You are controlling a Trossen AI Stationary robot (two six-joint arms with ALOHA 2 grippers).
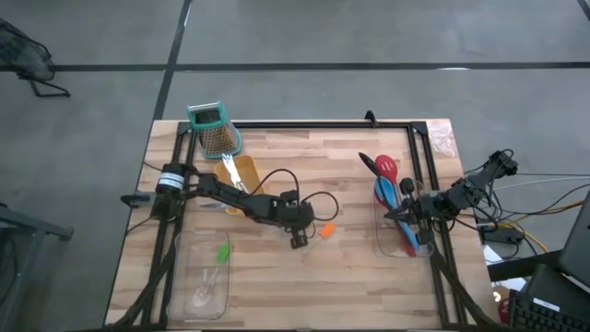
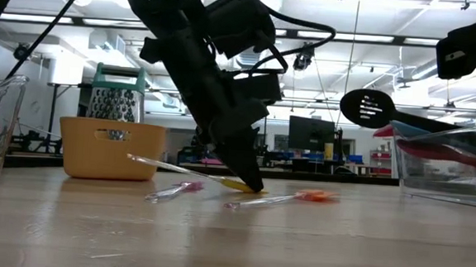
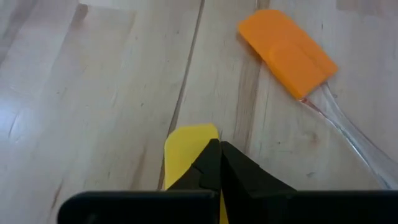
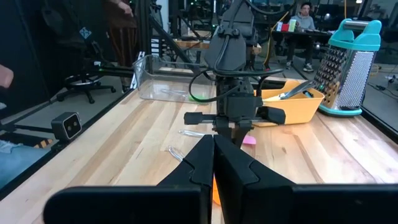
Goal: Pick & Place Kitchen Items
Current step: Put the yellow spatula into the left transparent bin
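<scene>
My left gripper (image 1: 297, 240) points down at the table's middle, shut on a yellow-tipped clear-handled tool (image 2: 233, 184). An orange-tipped tool (image 1: 324, 231) lies flat just to its right, and it also shows in the left wrist view (image 3: 286, 50). A pink-tipped tool (image 2: 187, 186) lies flat near the gripper. My right gripper (image 1: 387, 215) is shut and empty, held above the left side of the right clear tray (image 1: 383, 247), which holds red (image 1: 385, 168) and blue (image 1: 383, 192) spoons and a black slotted spoon (image 2: 370, 108). My left gripper pinches the tool's yellow tip (image 3: 186, 149) between its two fingers, coming from above and pointing steeply down. The tip is at the tabletop. The clear handle (image 2: 157, 164) slants up from it, with its free end off the table.
A yellow tray (image 1: 241, 175) with utensils and a teal-topped grater (image 1: 214, 127) stand at the back left. A clear tray (image 1: 189, 290) at the front left holds a green-tipped tool (image 1: 221, 251). A black frame rail (image 1: 313, 125) runs along the far side.
</scene>
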